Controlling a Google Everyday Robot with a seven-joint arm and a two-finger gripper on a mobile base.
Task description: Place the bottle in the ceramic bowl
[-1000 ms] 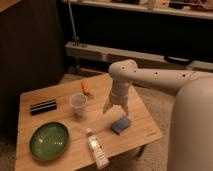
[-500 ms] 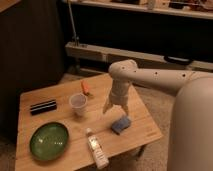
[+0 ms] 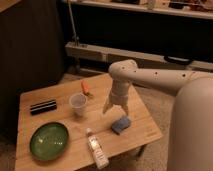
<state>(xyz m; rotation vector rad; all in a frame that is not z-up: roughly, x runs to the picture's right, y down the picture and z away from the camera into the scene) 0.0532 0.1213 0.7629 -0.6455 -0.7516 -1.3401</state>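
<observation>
The bottle (image 3: 97, 148) lies on its side near the front edge of the wooden table (image 3: 55, 97), clear with a white label, cap pointing away from me. The ceramic bowl (image 3: 49, 140) is green and shallow, at the front left of the table, left of the bottle. My gripper (image 3: 115, 108) hangs from the white arm over the right middle of the table, fingers pointing down and spread apart, holding nothing. It is above and to the right of the bottle, well apart from it.
A translucent plastic cup (image 3: 78, 105) stands mid-table. An orange object (image 3: 86, 88) lies behind it. A black rectangular object (image 3: 43, 106) lies at the left. A blue sponge-like object (image 3: 121, 125) lies just below the gripper. A metal rail runs behind the table.
</observation>
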